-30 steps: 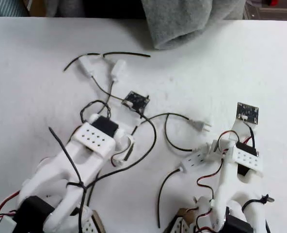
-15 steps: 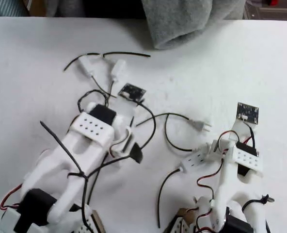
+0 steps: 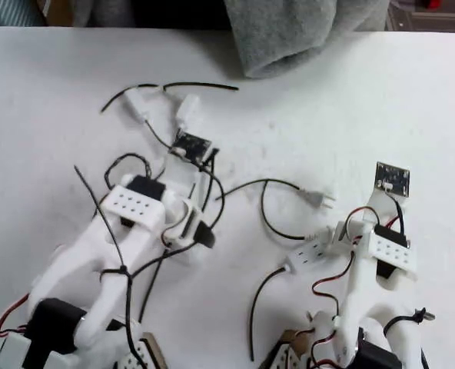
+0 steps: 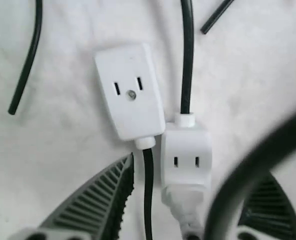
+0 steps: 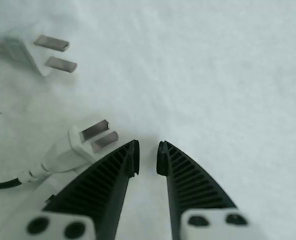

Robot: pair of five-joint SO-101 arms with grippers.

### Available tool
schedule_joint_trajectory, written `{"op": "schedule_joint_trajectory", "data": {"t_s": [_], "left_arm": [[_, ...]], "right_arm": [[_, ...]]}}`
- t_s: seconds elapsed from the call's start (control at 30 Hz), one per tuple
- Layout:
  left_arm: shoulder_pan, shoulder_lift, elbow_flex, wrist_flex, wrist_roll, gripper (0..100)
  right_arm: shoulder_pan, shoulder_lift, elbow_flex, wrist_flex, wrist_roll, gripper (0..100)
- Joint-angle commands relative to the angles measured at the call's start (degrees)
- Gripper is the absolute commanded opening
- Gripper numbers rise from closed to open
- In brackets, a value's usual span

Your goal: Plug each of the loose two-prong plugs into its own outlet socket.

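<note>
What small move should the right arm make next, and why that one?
Probably open the right gripper wider and shift it sideways over the nearer plug. Its jaws stand only a little apart with nothing between them, and that plug lies on the table just beside it, prongs bare, not plugged in.

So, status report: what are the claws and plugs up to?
Left claw open over two sockets. Right claw barely open, empty, beside two loose plugs. Black cable hanging across left claw.

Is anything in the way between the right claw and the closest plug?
Nothing visible is. The plug lies on the bare table right beside the right gripper, its prongs close by one fingertip.
</note>
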Motion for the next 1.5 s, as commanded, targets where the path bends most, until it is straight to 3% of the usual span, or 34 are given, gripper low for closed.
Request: {"op": "schedule_joint_trajectory", "data": {"t_s": [0.0, 0.3, 0.4, 0.53, 0.73, 0.93, 1.13, 1.33, 1.47], "left_arm": [[-0.5, -0.2, 0.8, -1.8, -0.6, 34], [3.6, 5.1, 0.4, -5.5, 0.0, 34], [3.6, 11.3, -4.1, -3.9, 4.0, 28], [3.6, 21.5, -13.4, 2.0, 3.5, 17], [3.6, 30.2, -23.5, 10.0, 3.7, 15], [3.6, 25.3, -23.5, 10.5, 3.7, 15], [3.6, 10.6, -24.9, 13.4, 3.4, 15], [3.0, 2.5, -33.2, 22.2, 3.4, 15], [-2.2, 3.6, -42.1, 24.5, 3.7, 15]], "right_arm": [[-0.2, -1.3, -0.4, -0.7, -0.5, 7.3], [-0.2, -1.3, -0.4, -0.7, -0.5, 7.3], [-0.2, -1.3, -0.4, -0.7, -0.5, 7.3], [-0.2, -1.3, -0.4, -0.7, -0.4, 7.3], [-0.2, -1.3, -0.4, -0.7, -0.4, 7.3], [-0.2, -1.3, -0.4, -0.7, -0.5, 7.3], [-0.2, -1.3, -0.4, -0.7, -0.5, 7.3], [-0.3, -1.3, -0.4, -0.7, -0.5, 7.4], [-0.3, -1.3, -0.4, -0.7, -0.5, 7.4]]}}
